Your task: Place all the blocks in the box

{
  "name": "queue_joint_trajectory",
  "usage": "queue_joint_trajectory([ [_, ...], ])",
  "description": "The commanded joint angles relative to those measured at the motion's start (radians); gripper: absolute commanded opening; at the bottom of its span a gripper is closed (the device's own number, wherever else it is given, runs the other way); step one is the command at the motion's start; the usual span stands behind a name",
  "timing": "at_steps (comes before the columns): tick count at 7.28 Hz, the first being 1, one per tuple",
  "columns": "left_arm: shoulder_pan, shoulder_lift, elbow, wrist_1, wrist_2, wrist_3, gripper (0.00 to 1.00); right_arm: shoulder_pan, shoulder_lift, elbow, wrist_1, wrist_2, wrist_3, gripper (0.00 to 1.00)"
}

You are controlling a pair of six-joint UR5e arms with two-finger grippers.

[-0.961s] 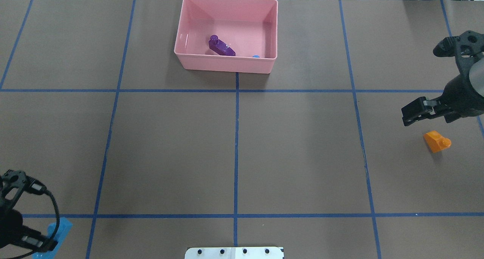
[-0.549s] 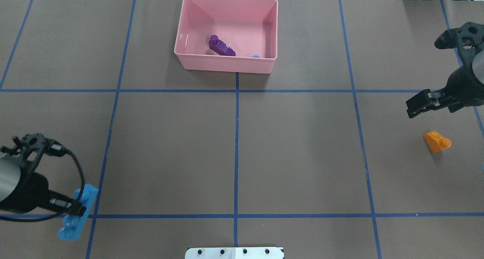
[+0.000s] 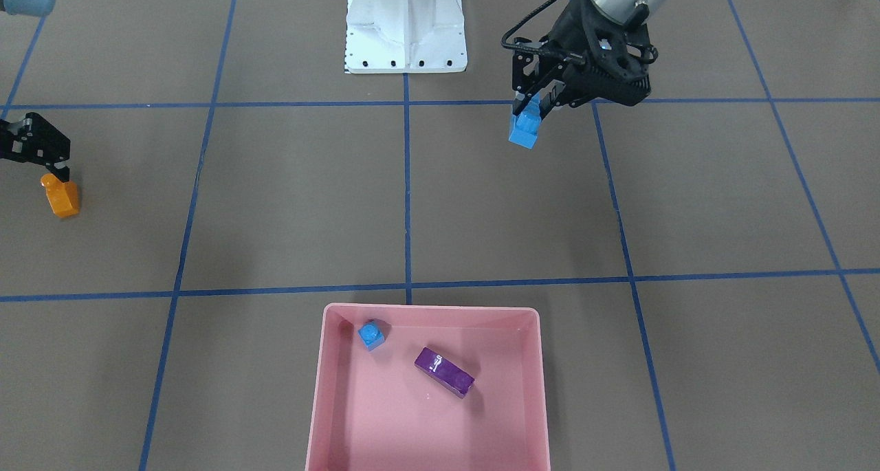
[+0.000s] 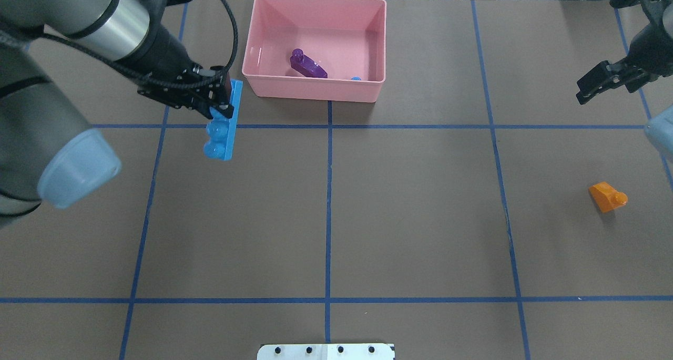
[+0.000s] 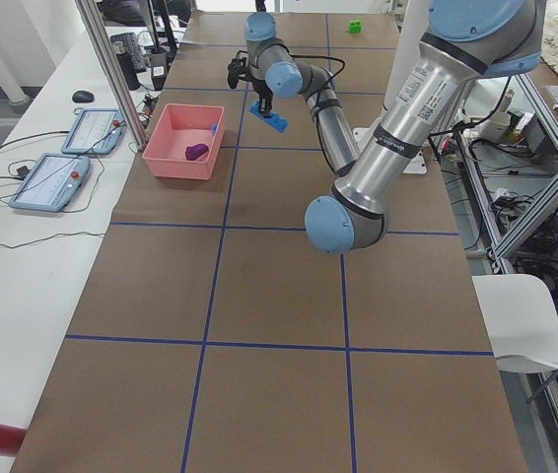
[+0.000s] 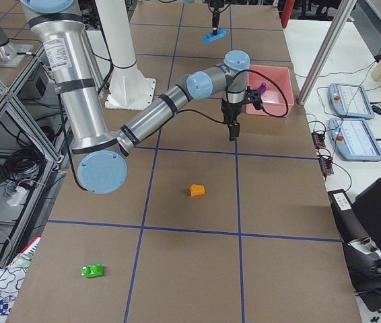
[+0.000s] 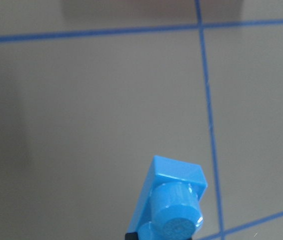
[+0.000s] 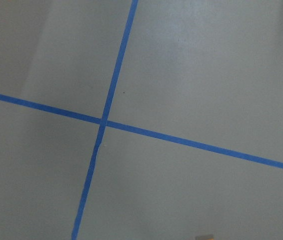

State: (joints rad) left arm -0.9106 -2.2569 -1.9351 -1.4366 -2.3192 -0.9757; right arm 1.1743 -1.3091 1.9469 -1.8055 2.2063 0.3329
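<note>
My left gripper (image 4: 220, 103) is shut on the long blue brick (image 4: 223, 124), which it holds in the air just left of the pink box's (image 4: 315, 91) near left corner. The gripper (image 3: 533, 103) and the brick (image 3: 526, 128) also show in the front-facing view, and the brick (image 7: 174, 205) fills the lower left wrist view. In the box lie the purple brick (image 4: 307, 65) and the tiny blue brick (image 3: 371, 334). My right gripper (image 4: 584, 91) looks open and empty, well beyond the orange brick (image 4: 607, 197). The green brick (image 6: 93, 270) lies far out on my right.
The white robot base (image 3: 405, 31) stands at the table's near middle edge. Blue tape lines (image 4: 328, 213) divide the brown table top into squares. The right wrist view shows table, tape lines and, at its bottom edge, a bit of the orange brick.
My left arm has carried the long blue brick from the near left corner up to beside the box. My right gripper has moved away from the orange brick, toward the far edge.
</note>
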Motion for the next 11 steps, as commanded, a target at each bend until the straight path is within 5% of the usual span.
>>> queue_joint_trajectory([
  [1, -0.081, -0.254, 0.312, -0.01, -0.011, -0.004, 0.0, 0.034, 0.004, -0.138, 0.142, 0.023, -0.032, 0.99],
  [4, -0.119, -0.453, 0.759, -0.179, 0.001, -0.017, 0.0, 0.06, -0.027, -0.158, 0.176, 0.045, -0.052, 0.99],
  [7, -0.088, -0.547, 1.061, -0.379, 0.17, -0.111, 0.0, 0.071, -0.151, -0.158, 0.306, 0.064, -0.074, 0.99],
  [8, -0.042, -0.549, 1.111, -0.437, 0.282, -0.147, 0.0, 0.07, -0.182, -0.145, 0.317, 0.069, -0.066, 1.0],
  [10, -0.005, -0.547, 1.16, -0.473, 0.333, -0.182, 0.01, 0.068, -0.2, -0.144, 0.319, 0.069, -0.028, 1.0],
  [11, 0.001, -0.544, 1.17, -0.473, 0.357, -0.187, 0.2, 0.067, -0.199, -0.144, 0.319, 0.091, -0.014, 1.0],
])
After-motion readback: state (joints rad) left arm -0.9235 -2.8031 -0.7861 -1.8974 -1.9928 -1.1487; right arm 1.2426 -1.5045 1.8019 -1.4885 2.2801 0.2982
